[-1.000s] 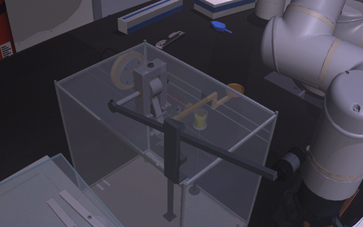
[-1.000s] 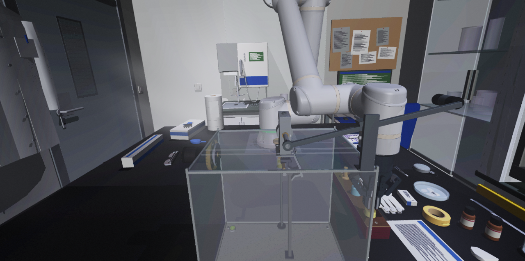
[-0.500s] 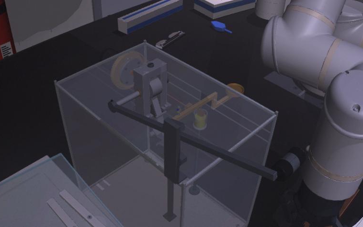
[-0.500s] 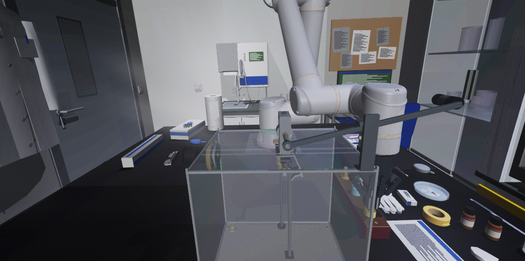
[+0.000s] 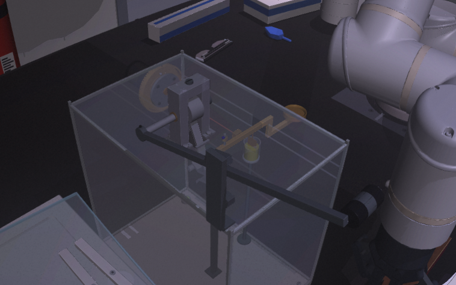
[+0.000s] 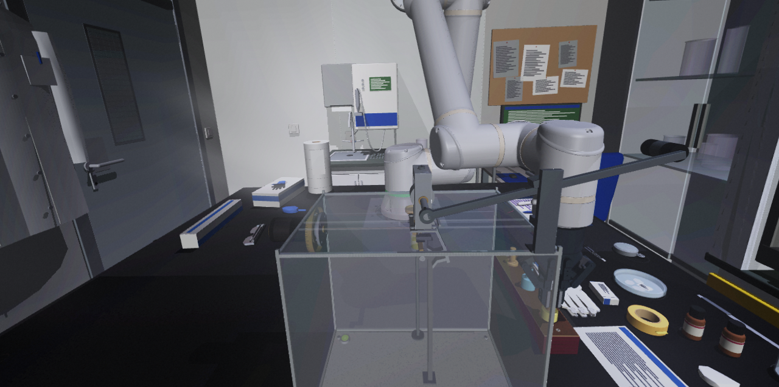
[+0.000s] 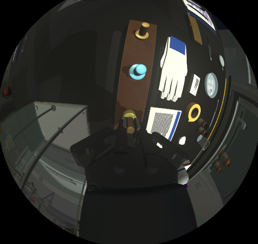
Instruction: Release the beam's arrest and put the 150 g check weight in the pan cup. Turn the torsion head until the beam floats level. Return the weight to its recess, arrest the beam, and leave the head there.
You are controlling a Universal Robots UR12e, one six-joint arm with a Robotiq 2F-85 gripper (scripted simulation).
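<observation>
The brass check weight [image 7: 130, 121] sits at the near end of the brown wooden block [image 7: 136, 70], right of the glass case. My gripper [image 7: 130, 125] is down over it, and its fingers are closed on the weight's knob. A light blue weight [image 7: 138, 71] and a tan weight [image 7: 142, 31] stand further along the block. Inside the glass case [image 5: 205, 152] the brass beam [image 5: 254, 132] carries a yellow pan cup [image 5: 251, 149]. The torsion head dial [image 5: 157, 88] is at the case's far end. The dark arrest lever [image 5: 244, 178] runs across the case top to a black knob [image 5: 363, 205].
The glass case wall [image 7: 60, 121] stands close on my left. A white glove [image 7: 173, 73], a printed sheet [image 7: 163, 122], a tape roll [image 7: 194, 112], a petri dish [image 7: 211, 85] and small brown bottles [image 6: 713, 327] lie on the bench to the right.
</observation>
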